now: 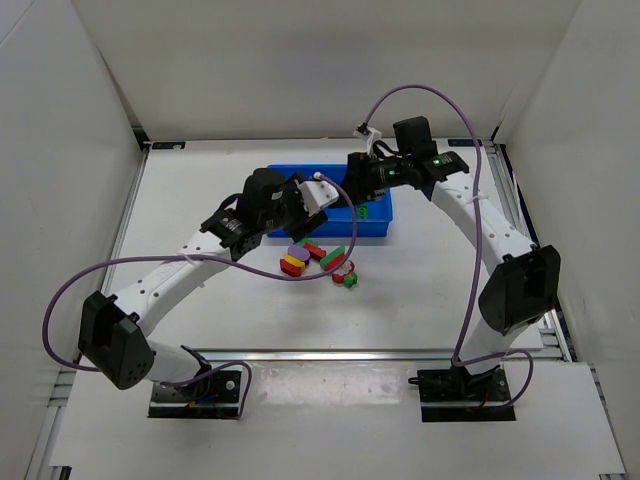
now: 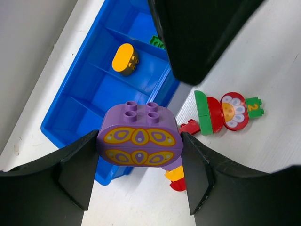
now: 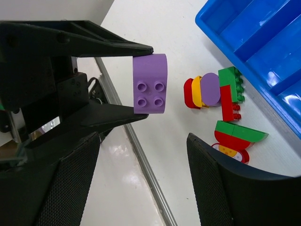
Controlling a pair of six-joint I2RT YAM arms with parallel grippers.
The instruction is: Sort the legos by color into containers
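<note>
My left gripper (image 2: 139,141) is shut on a purple oval lego (image 2: 139,136) with a yellow pattern. It holds the lego in the air beside the near end of the blue tray (image 2: 75,101). The same lego shows in the right wrist view (image 3: 149,84). One tray compartment holds a yellow lego (image 2: 125,59) and another a green one (image 2: 157,43). My right gripper (image 3: 143,174) is open and empty, above the tray in the top view (image 1: 358,190). Loose red, green, yellow and purple legos (image 1: 320,258) lie on the table just in front of the tray.
The loose pile includes a red and green pair (image 2: 209,113), a flower-printed red piece (image 2: 233,110) and a purple oval (image 3: 210,89). White walls enclose the table. A metal rail (image 3: 141,160) runs along its near edge.
</note>
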